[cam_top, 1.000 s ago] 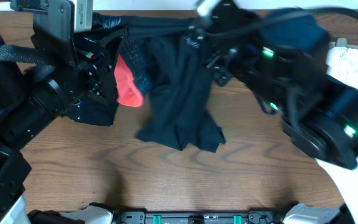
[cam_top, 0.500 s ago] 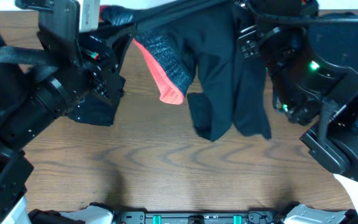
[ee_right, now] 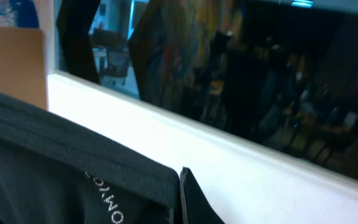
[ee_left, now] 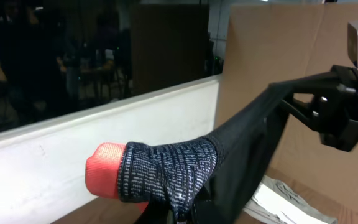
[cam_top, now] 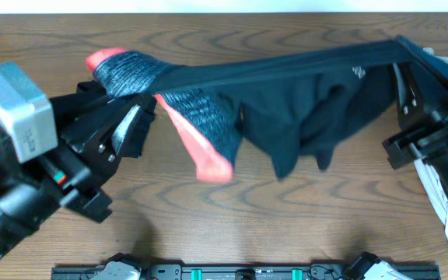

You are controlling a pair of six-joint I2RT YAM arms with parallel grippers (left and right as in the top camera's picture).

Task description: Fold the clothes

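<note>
A wooden table (cam_top: 232, 218) with wavy brown grain fills the overhead view, and a black rail (cam_top: 239, 272) with green marks runs along its near edge. Beyond stand a white ledge (ee_left: 42, 162), dark glass (ee_left: 73, 56) and a cardboard panel (ee_left: 272, 43).

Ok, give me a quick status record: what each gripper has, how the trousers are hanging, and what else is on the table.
left gripper: shut on the waistband end of the trousers
right gripper: shut on the trousers' other end, near the small white logo
trousers: top edge taut between the grippers, middle hanging in loose folds over the table; contact with it cannot be told
waistband: orange-red and grey, drooping beside the left gripper
fold state: not yet folded
other items: white garment lying at the table's right side
</note>
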